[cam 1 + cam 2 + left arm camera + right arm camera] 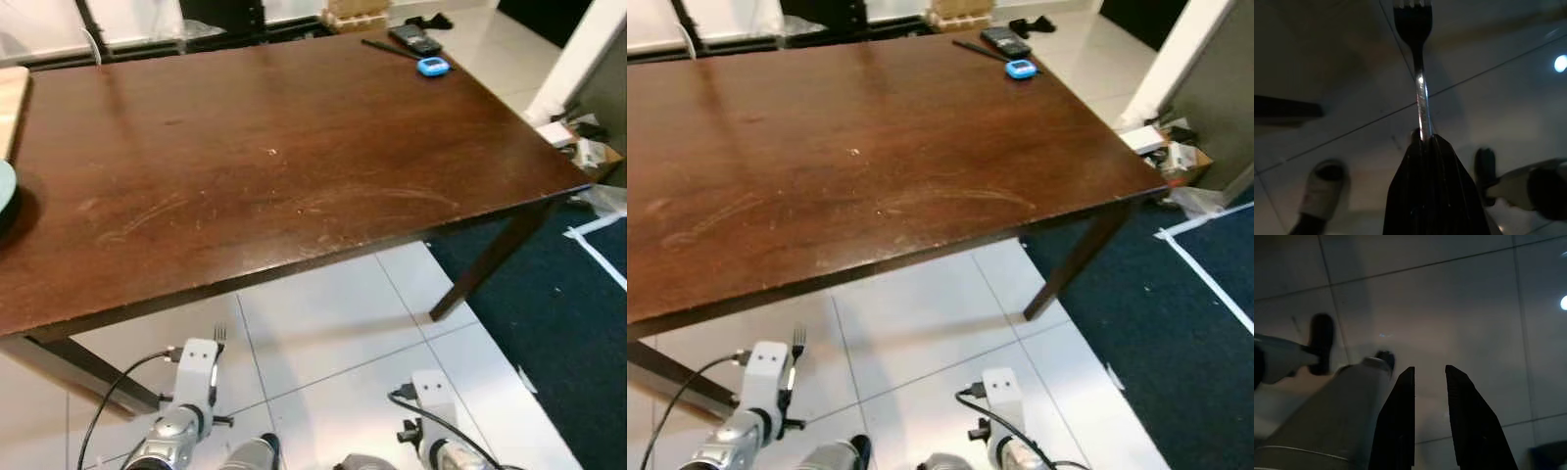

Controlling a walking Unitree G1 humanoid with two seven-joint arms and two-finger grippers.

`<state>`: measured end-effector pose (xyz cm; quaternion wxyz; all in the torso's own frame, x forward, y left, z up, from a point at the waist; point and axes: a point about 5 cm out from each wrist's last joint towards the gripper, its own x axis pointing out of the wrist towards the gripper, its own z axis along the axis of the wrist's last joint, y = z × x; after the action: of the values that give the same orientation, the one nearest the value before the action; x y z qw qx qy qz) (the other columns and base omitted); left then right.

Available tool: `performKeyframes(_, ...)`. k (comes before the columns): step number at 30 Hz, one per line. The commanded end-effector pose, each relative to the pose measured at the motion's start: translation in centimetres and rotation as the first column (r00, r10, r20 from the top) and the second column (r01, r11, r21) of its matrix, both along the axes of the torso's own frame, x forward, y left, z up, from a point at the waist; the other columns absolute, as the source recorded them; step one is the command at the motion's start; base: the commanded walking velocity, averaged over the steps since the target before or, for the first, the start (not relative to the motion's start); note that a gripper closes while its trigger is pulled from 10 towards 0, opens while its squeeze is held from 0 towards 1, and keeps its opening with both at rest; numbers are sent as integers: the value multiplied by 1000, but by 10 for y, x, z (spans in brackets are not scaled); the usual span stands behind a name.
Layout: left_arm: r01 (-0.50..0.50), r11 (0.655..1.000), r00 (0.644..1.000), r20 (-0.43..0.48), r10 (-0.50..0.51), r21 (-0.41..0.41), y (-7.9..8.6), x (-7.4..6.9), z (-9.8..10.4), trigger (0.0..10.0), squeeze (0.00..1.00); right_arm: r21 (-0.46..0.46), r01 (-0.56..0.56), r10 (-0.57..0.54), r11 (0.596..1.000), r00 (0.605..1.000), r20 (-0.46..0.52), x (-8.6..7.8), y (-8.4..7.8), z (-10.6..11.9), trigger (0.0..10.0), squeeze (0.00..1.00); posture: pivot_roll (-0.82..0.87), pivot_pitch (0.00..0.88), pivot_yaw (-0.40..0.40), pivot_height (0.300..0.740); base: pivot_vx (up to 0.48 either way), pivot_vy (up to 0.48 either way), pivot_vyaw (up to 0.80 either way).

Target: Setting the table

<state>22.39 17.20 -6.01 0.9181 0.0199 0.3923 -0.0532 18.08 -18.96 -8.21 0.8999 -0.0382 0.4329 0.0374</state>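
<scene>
Dark brown wood forms the table [294, 166], which serves as the landmark. Head view: the tabletop carries faint pale scuff marks near its front edge. At its far right corner lie a black phone-like device [415, 39], a small blue object [433, 67] just beside it, and a thin dark stick [390, 49] touching or nearly touching the device. At the table's left edge a pale wooden board [12, 103] and part of a light blue-green plate [5, 188] are cut off by the frame. White floor tiles [333, 333] lie below the table's front edge; a dark blue carpet [578, 323] lies to the table's right, past its right front leg. Both arms hang low in front of the table, below its edge. A fork [219, 336] projects, tines up, from the left arm, clear of the tabletop.

Left wrist view: the left gripper [1426, 142] has its fingers pressed together on the fork's handle, the shaft and tines extending beyond the fingertips. Tiled floor lies behind, with a pale slipper-like shape, blurred, and parts of the robot's body.

Right wrist view: the right gripper [1430, 374] has its two fingers parted by a narrow gap, with nothing between them. It points at the tiled floor; a silver limb of the robot lies beside it.
</scene>
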Motion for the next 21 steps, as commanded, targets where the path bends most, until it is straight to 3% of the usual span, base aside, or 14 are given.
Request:
performKeyframes(1,-21,1000,999,-27,22,5,6,-8,-5,10000,0,10,-5,5,1000,1000,5,0,4,0,10000,0,54,76,-6,740,0,0,800)
performKeyframes(9,-21,1000,999,-24,21,-3,5,-8,-5,10000,0,0,-16,16,1000,999,33,5,3,3,10000,0,50,77,-9,740,0,0,800)
performKeyframes(21,-34,999,999,1,34,-26,2,-2,-1,10000,0,13,24,-25,1000,998,51,9,-2,6,10000,0,43,73,-9,740,0,0,0)
